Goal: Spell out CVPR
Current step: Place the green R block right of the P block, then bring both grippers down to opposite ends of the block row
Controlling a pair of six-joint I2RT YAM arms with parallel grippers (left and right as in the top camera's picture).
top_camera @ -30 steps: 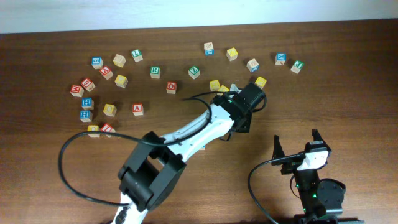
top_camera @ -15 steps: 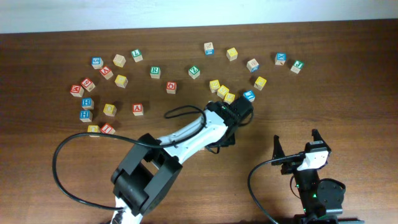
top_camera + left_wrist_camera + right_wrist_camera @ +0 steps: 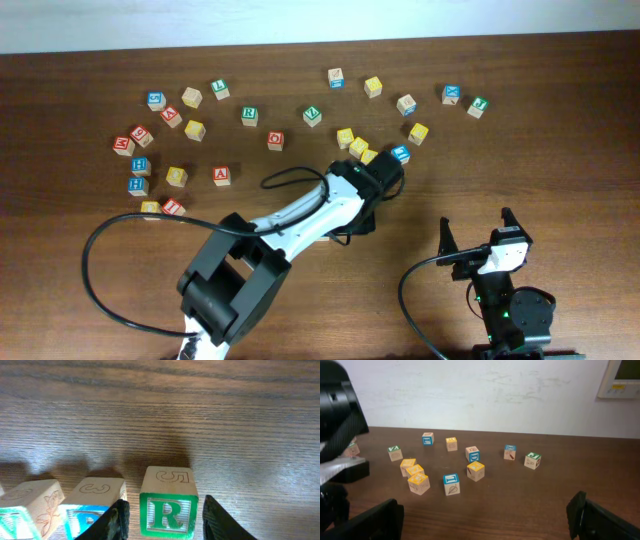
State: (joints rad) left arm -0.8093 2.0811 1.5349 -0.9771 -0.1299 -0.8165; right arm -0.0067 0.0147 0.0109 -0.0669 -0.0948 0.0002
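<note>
In the left wrist view a wooden block with a green R (image 3: 168, 510) stands on the table between my left gripper's (image 3: 164, 504) open fingers, with a small gap on each side. To its left in a row stand a blue-faced block (image 3: 92, 505) and a green-faced block (image 3: 25, 510); their letters are cut off. In the overhead view the left gripper (image 3: 372, 190) points down at mid-table and hides this row. My right gripper (image 3: 478, 235) is open and empty at the front right; it also shows in the right wrist view (image 3: 485, 522).
Loose letter blocks lie scattered along the far half of the table (image 3: 560, 200): several yellow ones (image 3: 356, 146) and a blue one (image 3: 400, 154) just beyond the left gripper, another green R (image 3: 249, 114), a red A (image 3: 220, 174), and more at the left.
My left arm has drawn back toward the front left from the yellow blocks over the past second, and is still moving. The right arm has not moved.
</note>
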